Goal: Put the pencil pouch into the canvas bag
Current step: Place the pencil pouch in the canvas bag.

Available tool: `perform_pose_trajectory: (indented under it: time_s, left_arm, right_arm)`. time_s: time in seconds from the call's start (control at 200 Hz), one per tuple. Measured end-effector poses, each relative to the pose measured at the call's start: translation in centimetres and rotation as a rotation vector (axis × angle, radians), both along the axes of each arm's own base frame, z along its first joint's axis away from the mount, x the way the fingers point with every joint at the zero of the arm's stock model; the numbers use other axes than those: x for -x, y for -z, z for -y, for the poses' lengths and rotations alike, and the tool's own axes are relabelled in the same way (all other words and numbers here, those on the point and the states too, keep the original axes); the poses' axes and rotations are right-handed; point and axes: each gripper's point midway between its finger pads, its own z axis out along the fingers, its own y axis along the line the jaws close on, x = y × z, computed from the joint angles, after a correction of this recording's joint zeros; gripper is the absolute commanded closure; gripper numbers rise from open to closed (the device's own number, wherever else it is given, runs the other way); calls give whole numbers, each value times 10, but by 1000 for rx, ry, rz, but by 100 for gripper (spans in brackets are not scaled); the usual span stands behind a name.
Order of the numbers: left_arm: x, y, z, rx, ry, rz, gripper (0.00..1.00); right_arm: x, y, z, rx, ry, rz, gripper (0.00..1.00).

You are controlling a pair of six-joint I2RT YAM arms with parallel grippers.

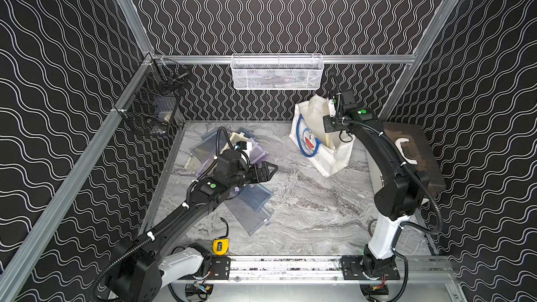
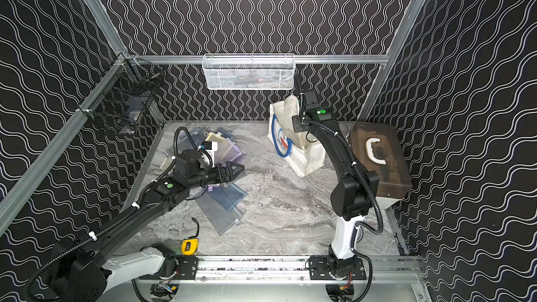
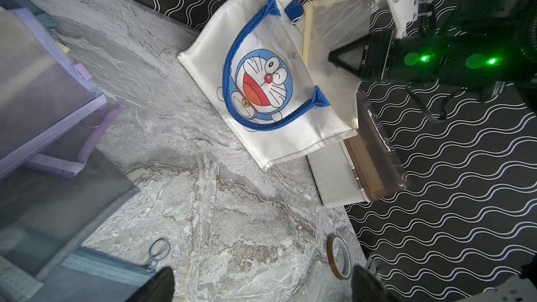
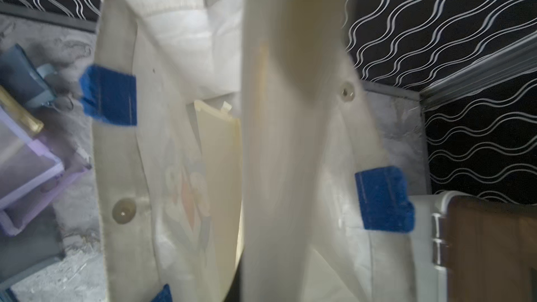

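Note:
The canvas bag (image 1: 308,129) (image 2: 283,123), white with blue handles and a cartoon cat face (image 3: 261,79), stands at the back right with its mouth open. My right gripper (image 3: 331,55) is shut on a translucent cream-edged pencil pouch (image 3: 334,30). That pouch hangs as a broad pale band (image 4: 290,140) over the bag's mouth (image 4: 122,169), its lower end inside. Another cream pouch (image 4: 216,169) lies in the bag. My left gripper (image 1: 270,169) (image 3: 264,286) is open and holds nothing, above the table by a pile of pouches.
Purple and grey-blue mesh pouches (image 1: 250,204) lie heaped at the left. A brown case with a white handle (image 1: 406,152) stands right of the bag. A white mesh basket (image 1: 277,72) and a black wire basket (image 1: 154,103) hang on the walls. A yellow tape measure (image 1: 220,246) and a tape roll (image 3: 338,258) lie near the front.

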Motion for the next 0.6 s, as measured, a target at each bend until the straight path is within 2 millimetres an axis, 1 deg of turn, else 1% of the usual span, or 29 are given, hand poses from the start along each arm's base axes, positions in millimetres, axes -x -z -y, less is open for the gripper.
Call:
perform_pose_trajectory:
  time_s: [0.095,0.135,0.2,0.26,0.295,0.44,0.545,0.601]
  left_arm:
    - [0,2,-1,-4,-3,-6,3]
    - [-1,5,-3,-15,-9,-15,3]
    - [-1,13,-5,-48,-13,-39,3]
    - [-3,21,-10,-87,-34,-65,3]
    - [-3,27,-13,-115,-43,-79,3]
    - [-3,52,-28,-211,-84,-160,3]
    - [1,68,-37,-265,-105,-214,4]
    - [4,74,-39,-280,-109,-231,5]
  right_arm:
    - [4,16,-5,-32,-7,-39,100]
    - [6,22,-7,-47,-4,-54,94]
    - [8,28,-10,-64,-11,-69,82]
    - [10,31,-12,-75,-18,-79,69]
    - [10,31,-13,-79,-14,-80,64]
    - [13,22,-15,-108,-13,-65,45]
    - [11,4,-15,-122,-13,-26,35]
    - [10,-7,-16,-128,-15,-3,32]
